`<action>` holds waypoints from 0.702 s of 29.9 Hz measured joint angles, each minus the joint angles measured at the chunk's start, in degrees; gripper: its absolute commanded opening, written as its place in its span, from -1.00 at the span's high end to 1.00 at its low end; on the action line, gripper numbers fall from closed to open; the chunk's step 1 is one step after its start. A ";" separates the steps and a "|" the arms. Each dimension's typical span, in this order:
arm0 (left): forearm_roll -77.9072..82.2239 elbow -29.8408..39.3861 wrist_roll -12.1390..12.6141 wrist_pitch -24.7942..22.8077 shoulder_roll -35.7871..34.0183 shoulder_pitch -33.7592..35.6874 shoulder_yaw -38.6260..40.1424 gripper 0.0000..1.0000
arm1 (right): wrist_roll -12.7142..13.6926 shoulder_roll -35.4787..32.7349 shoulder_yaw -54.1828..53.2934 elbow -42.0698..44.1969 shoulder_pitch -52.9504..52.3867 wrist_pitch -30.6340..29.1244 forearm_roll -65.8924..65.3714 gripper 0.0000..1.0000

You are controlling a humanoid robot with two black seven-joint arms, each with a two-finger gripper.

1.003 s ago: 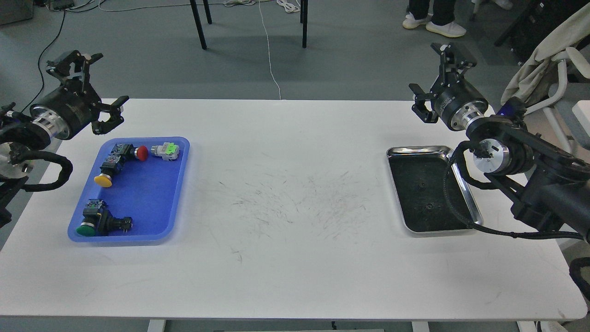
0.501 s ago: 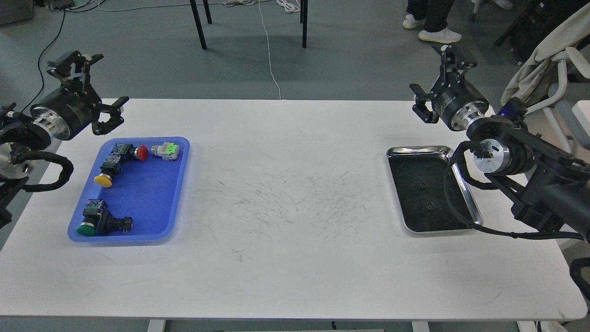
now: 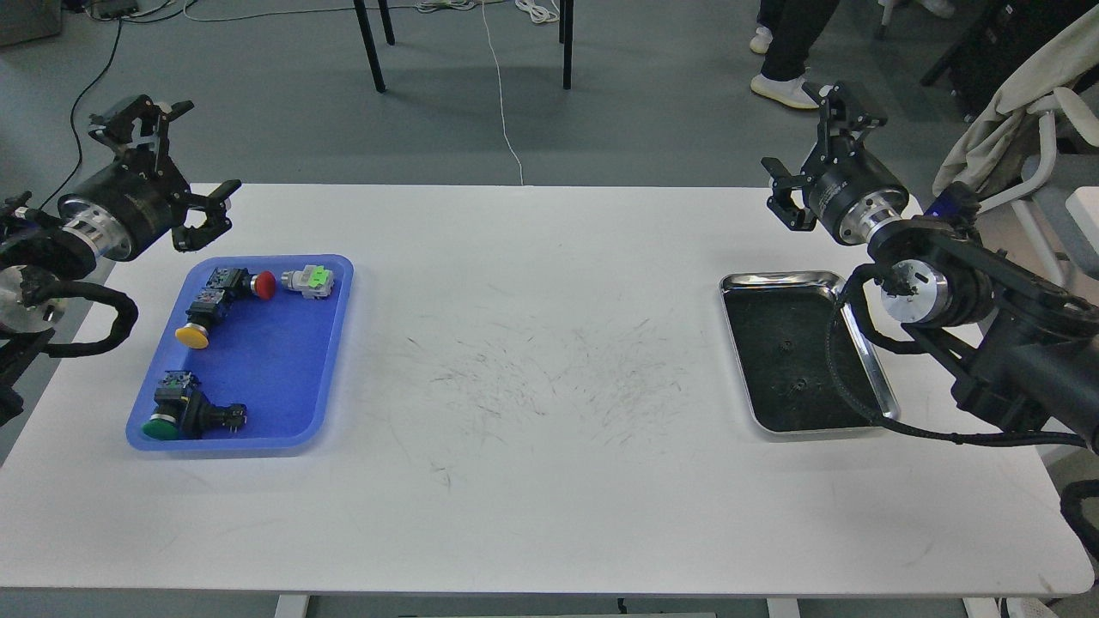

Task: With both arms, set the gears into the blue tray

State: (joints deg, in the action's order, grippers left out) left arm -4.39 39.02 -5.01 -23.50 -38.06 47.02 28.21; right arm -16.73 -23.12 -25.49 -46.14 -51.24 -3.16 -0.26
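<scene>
Left black two-finger end effector (image 3: 185, 163) and right end effector (image 3: 811, 146): both spread open, empty, barely shifting since earlier. Two tiny black toothed gears (image 3: 785, 347) (image 3: 799, 384): lying unmoved in shiny steel tray (image 3: 777, 280), well apart from shallow blue plastic tray (image 3: 330, 343).

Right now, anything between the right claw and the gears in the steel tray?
Nothing visible. The right claw is open above the far edge of the table; both gears lie uncovered inside the steel tray, though the arm's cable crosses its right rim.
</scene>
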 measured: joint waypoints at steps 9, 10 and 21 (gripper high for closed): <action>0.00 0.01 0.00 0.03 0.00 -0.08 0.00 -0.99 | 0.66 -1.03 2.00 -0.38 -0.45 0.09 -0.40 -0.98; 0.00 0.01 0.00 0.03 0.00 -0.08 0.00 -0.99 | 0.90 -1.57 2.76 -0.66 -0.69 0.09 -0.45 -0.98; 0.00 0.01 -0.10 0.04 0.01 -0.09 0.00 -0.99 | 13.10 -14.83 26.63 -10.00 -14.62 -0.72 -0.99 -0.98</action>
State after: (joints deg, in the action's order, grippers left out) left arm -4.39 39.02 -5.11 -23.46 -38.04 46.93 28.21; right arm -3.63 -37.94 1.14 -56.14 -65.86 -3.88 -1.25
